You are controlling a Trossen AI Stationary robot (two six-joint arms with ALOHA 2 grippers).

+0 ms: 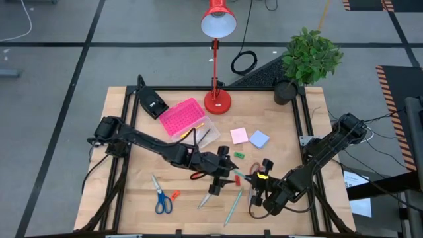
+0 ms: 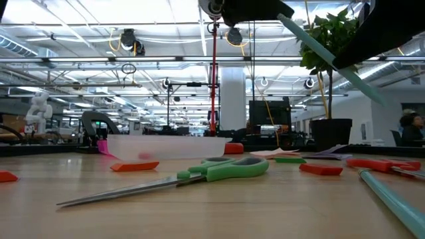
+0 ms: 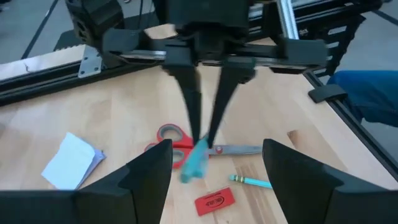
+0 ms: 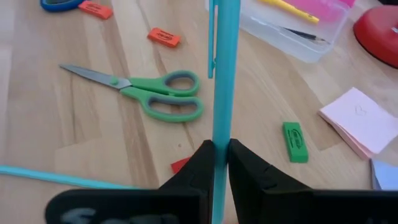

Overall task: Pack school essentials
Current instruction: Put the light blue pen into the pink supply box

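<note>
My right gripper (image 4: 221,152) is shut on a teal pen (image 4: 224,74), which it holds above the table's middle front. My left gripper (image 3: 216,152) faces it there, partly open; the pen's near end (image 3: 196,163) shows between its fingers, untouched. On the wood lie green scissors (image 4: 155,93), red scissors (image 3: 171,140), blue scissors (image 1: 160,196), a second teal pen (image 1: 232,206), orange erasers (image 4: 164,37), a red eraser (image 3: 214,202), a green eraser (image 4: 294,142), a pink pad (image 1: 239,135) and a blue pad (image 1: 259,139). My right gripper pinches the teal pen's shaft (image 4: 221,134) between its two fingers (image 3: 189,99), which come down from above and meet at their tips on it. The pen hangs clear of the table and slants (image 2: 332,56), its clip end (image 4: 211,62) leading away from my wrist.
A clear box with a pink lid (image 1: 184,119) lies open at the back centre, a black wedge device (image 1: 153,102) to its left. A red desk lamp (image 1: 217,99) and a potted plant (image 1: 307,59) stand along the far edge.
</note>
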